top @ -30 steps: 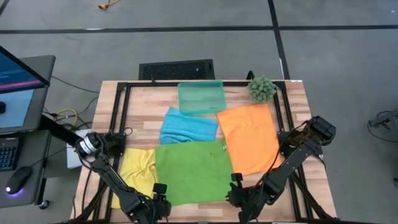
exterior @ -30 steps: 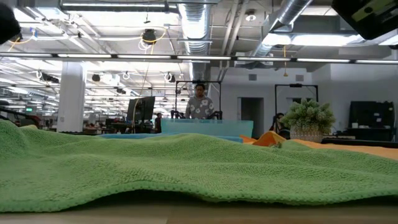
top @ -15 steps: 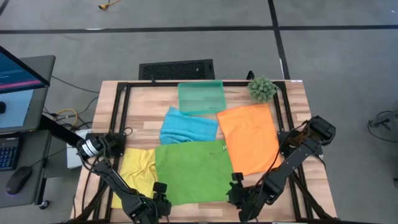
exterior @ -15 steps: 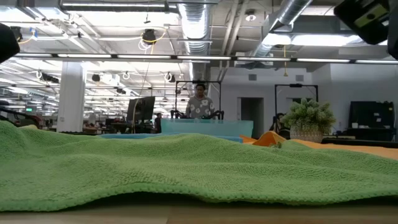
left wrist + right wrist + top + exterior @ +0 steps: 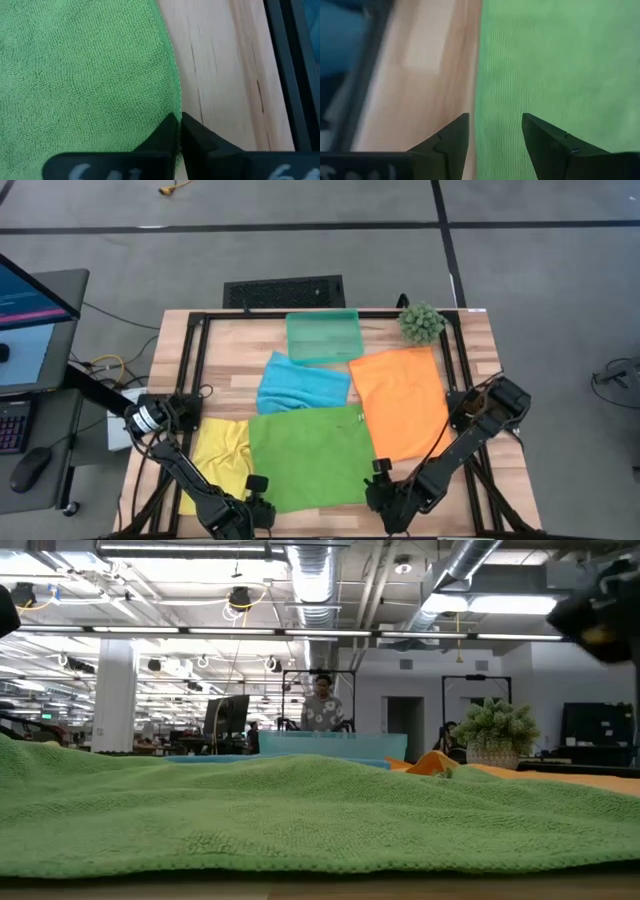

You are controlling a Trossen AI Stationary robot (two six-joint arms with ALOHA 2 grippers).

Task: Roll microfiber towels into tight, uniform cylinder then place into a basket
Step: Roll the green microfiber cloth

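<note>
The green towel (image 5: 310,455) lies spread flat on the table at the near middle. My left gripper (image 5: 177,131) is shut on its near edge by the near left corner. My right gripper (image 5: 495,127) stands open just above the near right corner, one finger over the cloth and one over bare wood. The yellow towel (image 5: 220,450) lies to the green towel's left. The blue towel (image 5: 300,385) lies behind it and the orange towel (image 5: 400,400) to its right. The teal basket (image 5: 322,337) stands at the far middle. My left gripper pinches the green towel's near edge (image 5: 176,107) between its two fingers, close to the near left corner. The fingers slant down from the table's left and point along the edge. The towel lies flat on the table around the hold.
A spiky green plant ball (image 5: 421,323) stands at the far right corner. A black frame rail (image 5: 190,370) runs around the wooden table top. A strip of bare wood (image 5: 220,75) lies between the green towel and the near rail. A person stands in the room beyond the basket.
My right gripper has gone down toward the green towel's near right corner. The towel's near edge, which stood slightly raised at the left, now lies flatter on the table.
</note>
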